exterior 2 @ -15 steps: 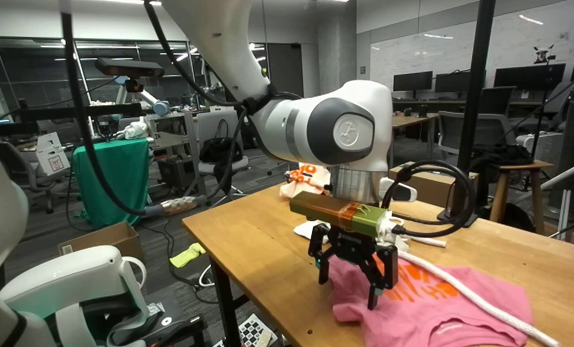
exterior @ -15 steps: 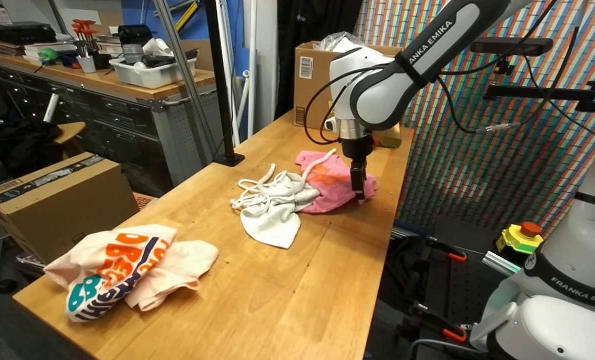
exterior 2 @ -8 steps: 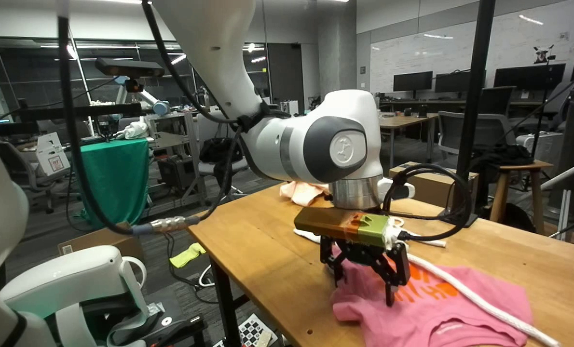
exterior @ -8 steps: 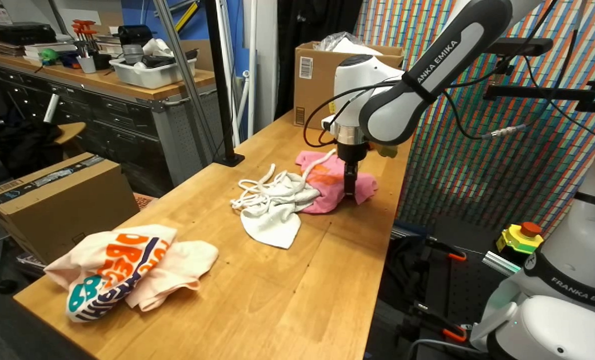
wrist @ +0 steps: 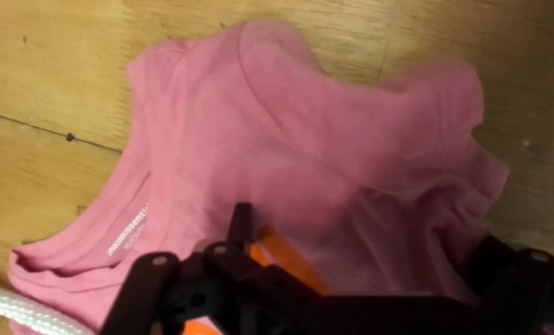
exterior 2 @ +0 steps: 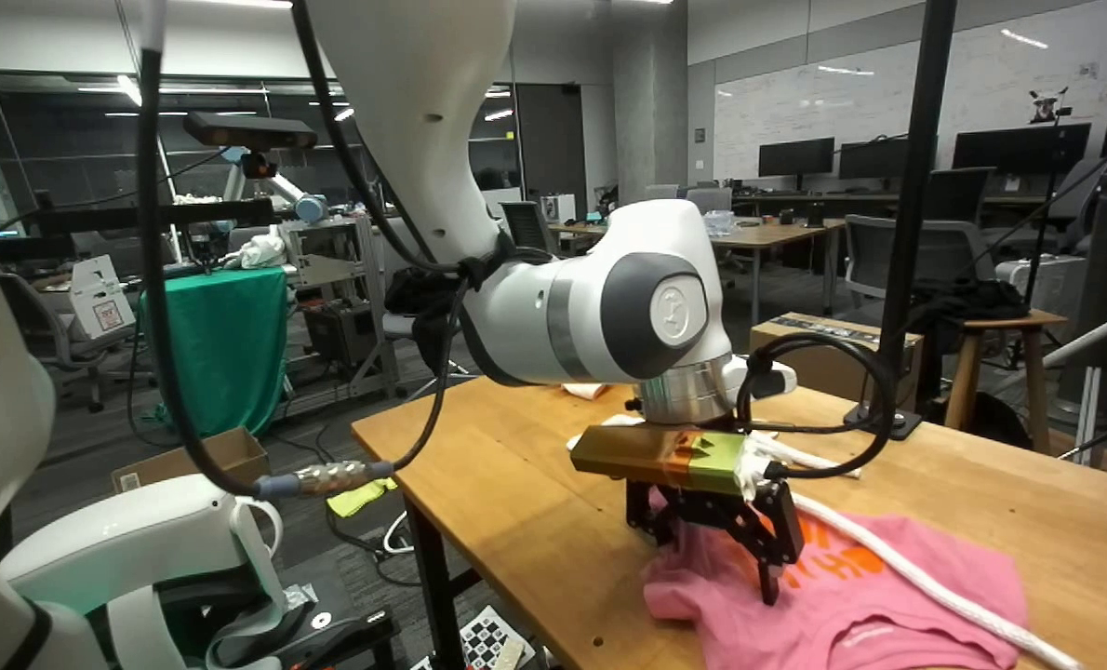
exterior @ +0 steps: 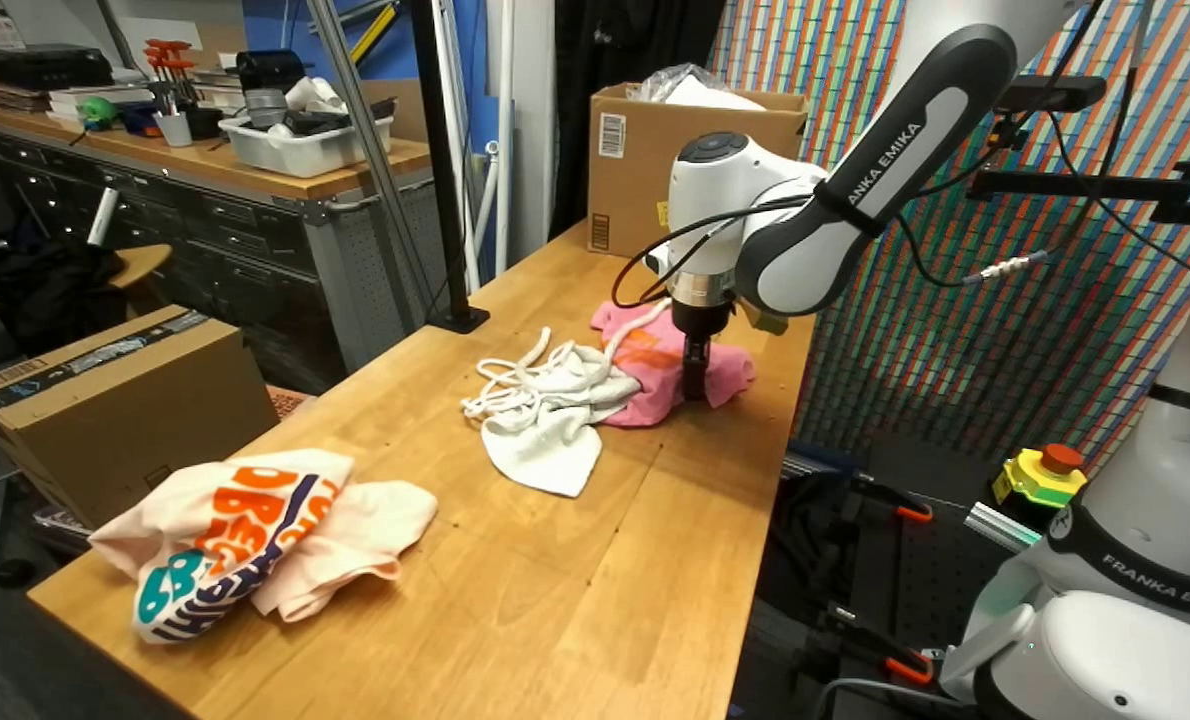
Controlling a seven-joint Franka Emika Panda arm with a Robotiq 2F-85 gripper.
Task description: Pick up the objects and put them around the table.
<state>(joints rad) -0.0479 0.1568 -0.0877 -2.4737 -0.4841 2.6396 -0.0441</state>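
Risks, left to right in an exterior view: the crumpled peach cloth with multicoloured lettering, at the near-left corner of the light-brown wooden counter, could slide off if nudged. The rumpled white cloth touches the pink fabric T-shirt with orange print; a thick white rope across the shirt may drag that cloth along. Near the right edge, the black two-fingered gripper points down at the shirt, fingers apart; contact we cannot tell. Too shallow a pinch would likely slip. Surface: dark spots, one seam. Room: a taped brown cardboard box outside the left edge, a yellow block with red button beyond the right.
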